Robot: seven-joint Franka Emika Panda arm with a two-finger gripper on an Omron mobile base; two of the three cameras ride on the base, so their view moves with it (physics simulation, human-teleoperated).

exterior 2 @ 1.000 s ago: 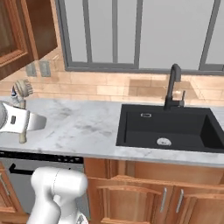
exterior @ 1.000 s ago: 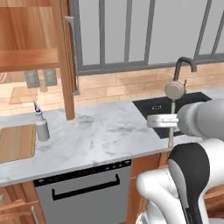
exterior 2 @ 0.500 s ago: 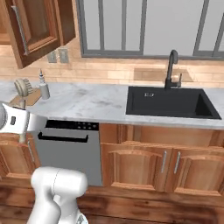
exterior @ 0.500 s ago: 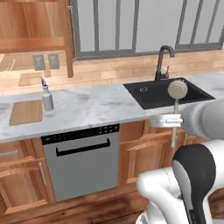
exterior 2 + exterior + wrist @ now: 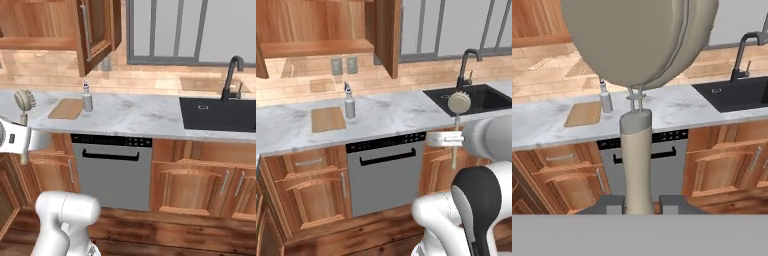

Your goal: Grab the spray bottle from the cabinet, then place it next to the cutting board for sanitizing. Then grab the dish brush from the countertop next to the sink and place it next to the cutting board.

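Brush [image 5: 639, 40] had a round cream disc head & pale straight handle, held upright w/ head up, off the counter [image 5: 396, 112]. Gripper [image 5: 640, 202] was clamped on the handle. Grey bottle [image 5: 349, 102] stood just beside the light-wood board [image 5: 327, 119] on veined marble.

The counter [image 5: 391, 115] looks like polished white marble with soft grey veining, and on it the cutting board [image 5: 328, 119] is matt light wood, while the spray bottle [image 5: 349, 104] at its 3 o'clock side has a smooth grey plastic-looking body. The cabinet [image 5: 316, 30] and the lower drawer fronts [image 5: 311, 175] are warm brown wood with visible grain; the dishwasher [image 5: 387, 172] front is flat brushed grey, metal-like. The sink [image 5: 220, 114] is matt black, and the dish brush [image 5: 639, 60] has a smooth, matt cream head and pale handle.
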